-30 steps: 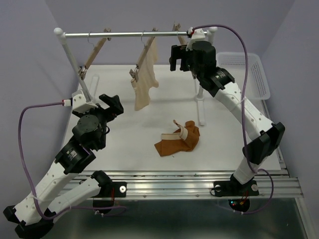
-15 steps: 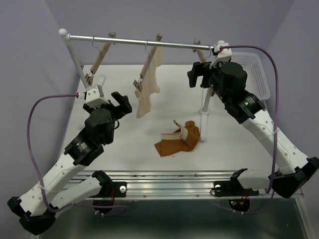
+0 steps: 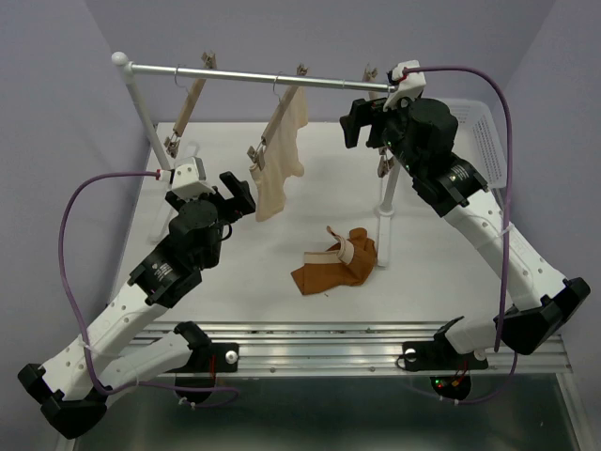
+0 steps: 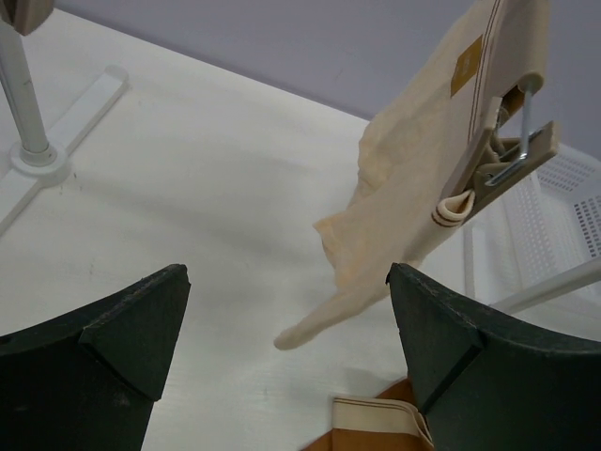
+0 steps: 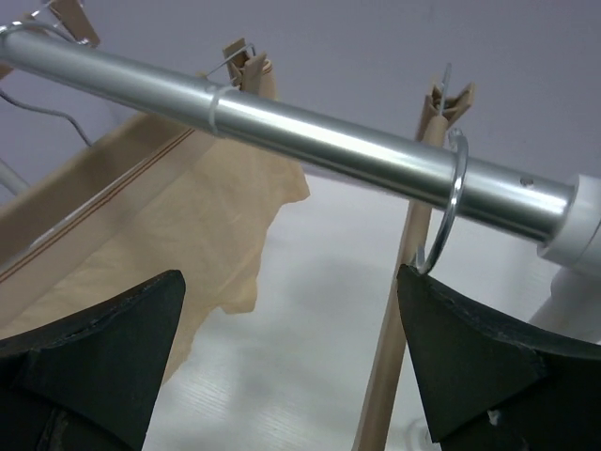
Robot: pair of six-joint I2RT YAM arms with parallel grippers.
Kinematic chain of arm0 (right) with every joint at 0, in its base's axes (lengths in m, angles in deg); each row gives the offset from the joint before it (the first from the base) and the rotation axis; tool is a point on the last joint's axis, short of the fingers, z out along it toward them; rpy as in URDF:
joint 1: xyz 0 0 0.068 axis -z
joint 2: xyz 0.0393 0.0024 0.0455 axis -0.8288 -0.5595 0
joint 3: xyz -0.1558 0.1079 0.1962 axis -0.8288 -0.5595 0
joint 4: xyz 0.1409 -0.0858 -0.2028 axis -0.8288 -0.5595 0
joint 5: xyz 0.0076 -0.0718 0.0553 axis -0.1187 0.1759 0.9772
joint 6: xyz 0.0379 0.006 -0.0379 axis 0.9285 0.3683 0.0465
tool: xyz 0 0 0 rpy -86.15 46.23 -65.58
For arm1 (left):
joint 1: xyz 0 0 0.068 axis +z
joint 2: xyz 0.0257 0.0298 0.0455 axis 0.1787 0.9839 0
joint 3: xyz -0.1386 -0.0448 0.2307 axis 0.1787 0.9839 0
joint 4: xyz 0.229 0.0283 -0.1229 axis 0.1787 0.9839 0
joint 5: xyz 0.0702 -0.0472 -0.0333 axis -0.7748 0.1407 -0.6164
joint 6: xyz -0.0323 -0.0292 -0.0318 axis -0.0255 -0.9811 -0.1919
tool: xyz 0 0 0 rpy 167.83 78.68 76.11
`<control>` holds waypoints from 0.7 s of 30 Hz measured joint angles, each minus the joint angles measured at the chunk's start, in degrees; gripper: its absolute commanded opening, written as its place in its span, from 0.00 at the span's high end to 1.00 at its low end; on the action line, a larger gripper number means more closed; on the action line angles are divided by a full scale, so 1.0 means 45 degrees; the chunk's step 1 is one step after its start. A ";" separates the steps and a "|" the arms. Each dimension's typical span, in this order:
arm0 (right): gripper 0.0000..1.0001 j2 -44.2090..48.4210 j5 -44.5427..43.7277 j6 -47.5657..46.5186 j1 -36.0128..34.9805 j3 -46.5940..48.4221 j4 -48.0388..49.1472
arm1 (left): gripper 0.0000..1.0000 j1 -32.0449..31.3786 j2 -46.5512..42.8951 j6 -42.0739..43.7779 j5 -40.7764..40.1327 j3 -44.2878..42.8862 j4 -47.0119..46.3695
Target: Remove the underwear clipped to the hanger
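The rust-brown underwear [image 3: 336, 264] lies crumpled on the table, clipped to nothing; its cream waistband edge shows at the bottom of the left wrist view [image 4: 376, 425]. Three wooden hangers hang on the metal rail [image 3: 263, 77]. The right hanger [image 3: 383, 141] is bare, and its hook [image 5: 452, 199] and bar show just in front of my right gripper [image 5: 291, 366]. My right gripper [image 3: 362, 127] is open and empty, up at the rail. My left gripper [image 3: 235, 193] is open and empty, low beside the cream cloth [image 4: 413, 216]; the left wrist view shows it [image 4: 291, 357] wide apart.
The middle hanger [image 3: 274, 117] holds the cream-beige cloth [image 3: 277, 160] by a clip [image 4: 498, 160]. The left hanger [image 3: 191, 101] is bare. The rack's post and foot [image 3: 383, 221] stand right of the underwear. A white basket [image 3: 474, 132] sits at the back right.
The rack has swung, its right end coming nearer. My right arm pulled back to the right, then edged left again up to the rail. My left gripper has moved forward toward the cream cloth.
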 measured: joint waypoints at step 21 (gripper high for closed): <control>0.00 0.7514 -0.2686 0.3677 -0.0010 -0.5984 -0.2229 | 0.01 0.0117 -0.0121 -0.0350 0.0151 0.0005 -0.0097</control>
